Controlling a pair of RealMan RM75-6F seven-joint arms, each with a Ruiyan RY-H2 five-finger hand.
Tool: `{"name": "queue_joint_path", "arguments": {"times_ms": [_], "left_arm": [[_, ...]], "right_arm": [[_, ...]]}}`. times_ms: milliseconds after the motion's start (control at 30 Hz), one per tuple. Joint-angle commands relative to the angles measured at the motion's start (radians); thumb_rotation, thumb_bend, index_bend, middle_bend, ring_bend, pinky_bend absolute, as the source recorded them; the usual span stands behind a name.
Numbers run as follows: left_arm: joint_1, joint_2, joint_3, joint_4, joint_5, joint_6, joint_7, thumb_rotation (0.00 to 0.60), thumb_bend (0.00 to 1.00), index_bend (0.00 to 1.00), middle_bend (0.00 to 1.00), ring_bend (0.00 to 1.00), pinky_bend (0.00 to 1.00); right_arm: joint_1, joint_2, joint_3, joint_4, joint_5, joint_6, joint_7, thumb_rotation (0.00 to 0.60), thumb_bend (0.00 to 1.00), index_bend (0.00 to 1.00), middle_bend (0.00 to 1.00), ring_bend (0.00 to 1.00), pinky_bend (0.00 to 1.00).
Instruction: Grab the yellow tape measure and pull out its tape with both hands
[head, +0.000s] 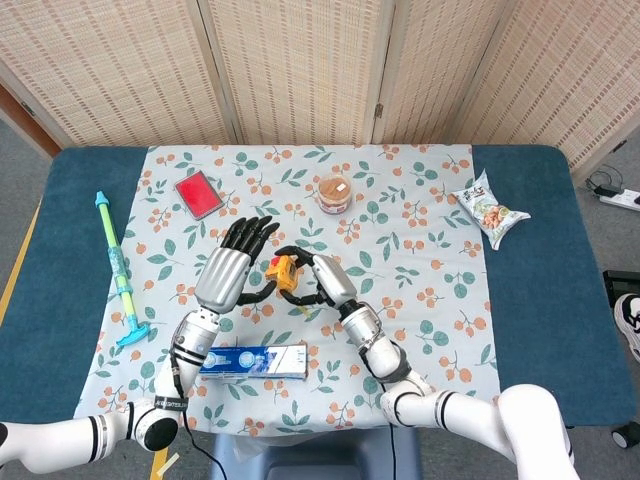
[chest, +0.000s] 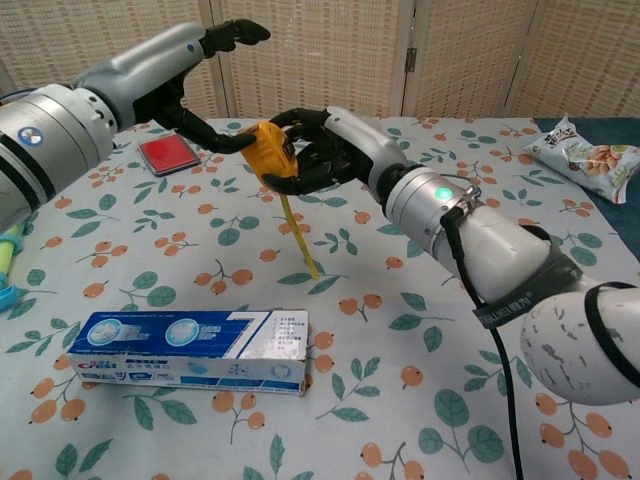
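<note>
The yellow tape measure (head: 283, 271) (chest: 272, 152) is held above the floral cloth by my right hand (head: 322, 279) (chest: 330, 150), whose dark fingers wrap its case. A short length of yellow tape (chest: 300, 232) hangs from the case down to the cloth. My left hand (head: 231, 268) (chest: 185, 70) hovers just left of the case with its fingers spread and extended. Its thumb reaches the case's left side. Nothing is gripped in it.
A blue-and-white toothpaste box (head: 252, 359) (chest: 190, 350) lies near the front edge, below the hands. A red case (head: 198, 194) (chest: 168, 153), a round brown tin (head: 334, 192), a snack bag (head: 490, 212) (chest: 585, 155) and a green-blue toy (head: 120, 270) lie around.
</note>
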Motion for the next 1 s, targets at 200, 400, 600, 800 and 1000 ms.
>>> {"name": "queue_joint_path", "arguments": {"times_ms": [200, 400, 600, 800, 1000], "left_arm": [[0.001, 0.000, 0.005, 0.013, 0.007, 0.019, 0.001, 0.600, 0.47, 0.16, 0.09, 0.06, 0.00], [0.003, 0.001, 0.009, 0.018, 0.019, 0.036, -0.009, 0.600, 0.56, 0.20, 0.09, 0.06, 0.00], [0.004, 0.000, 0.014, 0.028, 0.027, 0.042, -0.025, 0.600, 0.63, 0.30, 0.11, 0.07, 0.00], [0.005, -0.005, 0.018, 0.044, 0.042, 0.051, -0.045, 0.600, 0.69, 0.44, 0.14, 0.09, 0.00], [0.003, -0.013, 0.020, 0.061, 0.047, 0.056, -0.059, 0.600, 0.80, 0.52, 0.18, 0.11, 0.00]], "right_arm": [[-0.004, 0.006, -0.005, -0.003, -0.001, 0.000, -0.003, 0.600, 0.40, 0.55, 0.50, 0.43, 0.32], [-0.007, 0.009, -0.005, -0.005, 0.004, 0.000, -0.007, 0.600, 0.40, 0.55, 0.50, 0.43, 0.32], [-0.008, 0.008, -0.005, -0.005, 0.006, 0.000, -0.008, 0.600, 0.40, 0.54, 0.50, 0.43, 0.32], [-0.006, 0.006, -0.004, -0.004, 0.008, -0.003, -0.009, 0.600, 0.40, 0.55, 0.50, 0.43, 0.32], [-0.004, 0.004, 0.000, -0.004, 0.011, -0.004, -0.010, 0.600, 0.40, 0.55, 0.50, 0.43, 0.32]]}}
